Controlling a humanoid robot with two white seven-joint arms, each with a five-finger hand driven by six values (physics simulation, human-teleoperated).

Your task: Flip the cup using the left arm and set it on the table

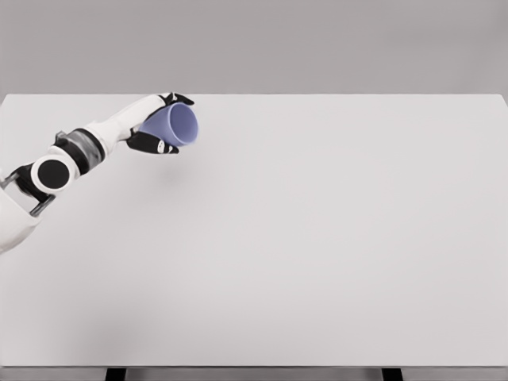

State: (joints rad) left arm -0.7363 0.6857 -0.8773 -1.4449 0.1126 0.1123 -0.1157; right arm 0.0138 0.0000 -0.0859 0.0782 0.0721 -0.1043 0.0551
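Observation:
A lavender-blue cup (176, 125) lies tilted on its side in the air at the upper left, its open mouth facing right. My left hand (163, 123) is shut on it, with dark fingers (176, 99) over the top and the thumb below. The white left arm (79, 151) comes in from the lower left edge. A faint shadow falls on the white table (317, 238) beneath the cup, so the cup hangs above the surface. The right arm does not show.
The table's far edge (317, 95) runs just behind the hand, and its front edge lies along the bottom of the view.

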